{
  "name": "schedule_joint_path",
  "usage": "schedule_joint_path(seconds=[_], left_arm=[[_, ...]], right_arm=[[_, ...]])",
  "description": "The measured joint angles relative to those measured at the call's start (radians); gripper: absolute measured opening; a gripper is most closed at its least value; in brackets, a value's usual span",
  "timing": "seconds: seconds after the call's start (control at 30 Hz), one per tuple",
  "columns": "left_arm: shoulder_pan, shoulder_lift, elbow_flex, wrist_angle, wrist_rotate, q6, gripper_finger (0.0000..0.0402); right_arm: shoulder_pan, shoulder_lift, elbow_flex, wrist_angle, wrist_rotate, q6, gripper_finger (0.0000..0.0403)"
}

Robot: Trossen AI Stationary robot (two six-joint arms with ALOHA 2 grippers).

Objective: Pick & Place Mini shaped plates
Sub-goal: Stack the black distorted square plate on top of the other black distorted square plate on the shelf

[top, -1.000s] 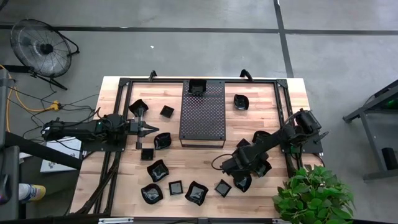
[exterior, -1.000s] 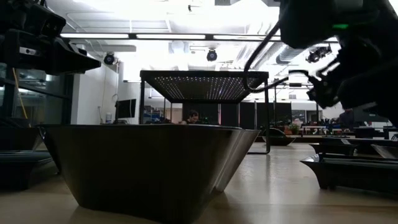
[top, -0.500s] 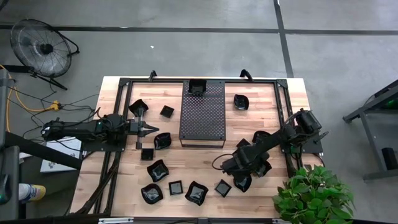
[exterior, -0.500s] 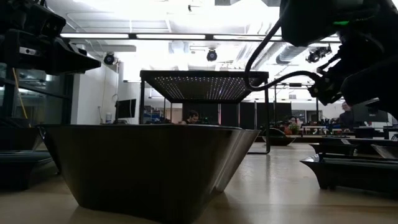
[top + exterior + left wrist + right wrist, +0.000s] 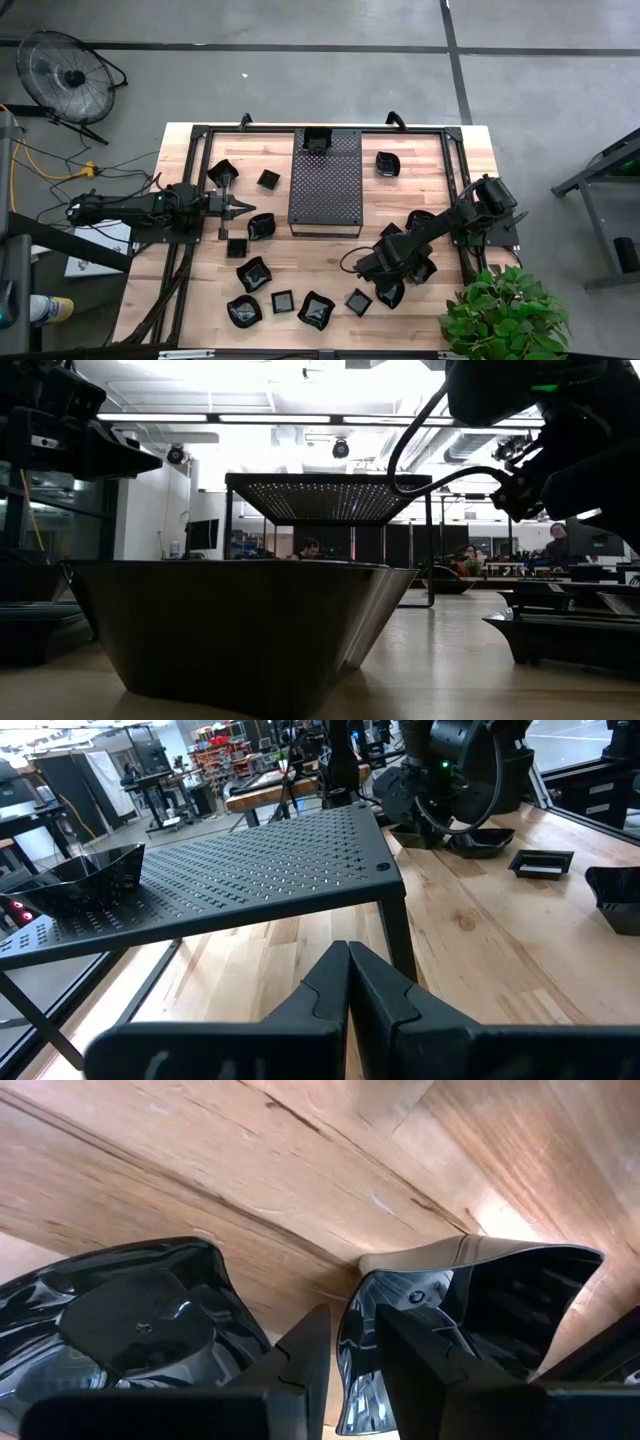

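Several glossy black mini plates lie scattered on the wooden table (image 5: pixel 200 290). Some lie near its near edge (image 5: pixel 316 310) and some beside my right arm (image 5: pixel 420 219). One sits on the far end of the raised perforated tray (image 5: pixel 318 141), and it also appears in the left wrist view (image 5: pixel 85 880). My right gripper (image 5: pixel 362 266) is low over the plates right of centre and closing on the rim of a wavy-edged plate (image 5: pixel 480 1310). A rounded plate (image 5: pixel 130 1320) lies just beside it. My left gripper (image 5: pixel 250 206) waits shut, left of the tray, its fingertips together (image 5: pixel 348 952). My right gripper is not yet pinching the wavy-edged plate by its rim (image 5: pixel 350 1342). One finger (image 5: pixel 425 1365) is inside the dish and the other (image 5: pixel 300 1365) outside, coming from above and pointing down. The plate sits tilted, its grey underside (image 5: pixel 420 1260) showing close over the wood. Whether it still touches the table I cannot tell.
The perforated tray (image 5: pixel 325 190) stands on legs in the table's middle (image 5: pixel 395 935). A black frame (image 5: pixel 200 130) runs round the table's edges. One plate stands right before the low camera (image 5: pixel 240 620). A potted plant (image 5: pixel 500 310) is at the near right corner.
In the low view my right arm has drawn a little upward and toward that picture's right. Its place in the high view hardly differs. The plates on the table lie as before.
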Motion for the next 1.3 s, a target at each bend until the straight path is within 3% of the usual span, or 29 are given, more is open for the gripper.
schedule_joint_path(seconds=[0.2,0.47,0.8,1.3], left_arm=[[0.000,0.000,0.000,0.000,0.000,0.000,0.0001],[0.000,0.000,0.000,0.000,0.000,0.000,0.0001],[0.000,0.000,0.000,0.000,0.000,0.000,0.0001],[0.000,0.000,0.000,0.000,0.000,0.000,0.0001]], right_arm=[[0.000,0.000,0.000,0.000,0.006,0.004,0.0071],[0.000,-0.001,0.000,-0.003,0.005,0.005,0.0005],[0.000,-0.001,0.005,-0.002,-0.026,-0.005,0.0002],[-0.005,-0.001,0.296,-0.322,0.025,-0.080,0.0001]])
